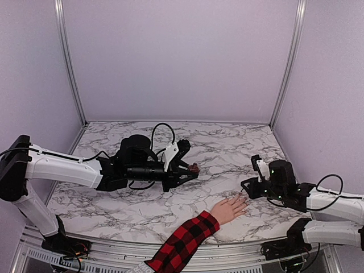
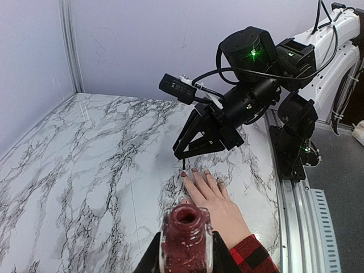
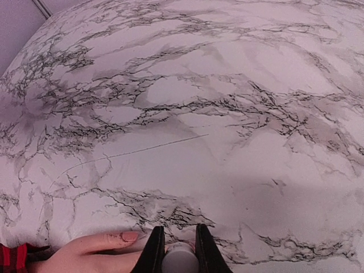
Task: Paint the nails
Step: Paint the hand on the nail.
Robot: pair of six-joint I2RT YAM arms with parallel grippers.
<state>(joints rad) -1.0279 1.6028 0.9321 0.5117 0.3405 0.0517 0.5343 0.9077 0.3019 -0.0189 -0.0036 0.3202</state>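
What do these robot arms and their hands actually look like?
The left arm and right arm are white tubes with bulky black joints, looped with black cables. Green lights glow on the right one. The left hand and right hand are black, two-fingered wedges.

White-shelled arms (image 1: pixel 60 166) with black joints and looping black cables (image 1: pixel 162 126) end in the black left gripper (image 1: pixel 190 170) and right gripper (image 1: pixel 245 186).

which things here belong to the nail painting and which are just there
For the job:
- nails on the hand
- open polish bottle, held in the left gripper
- brush cap, held in the right gripper just above the hand

Just there:
- plaid sleeve
- marble table
- walls
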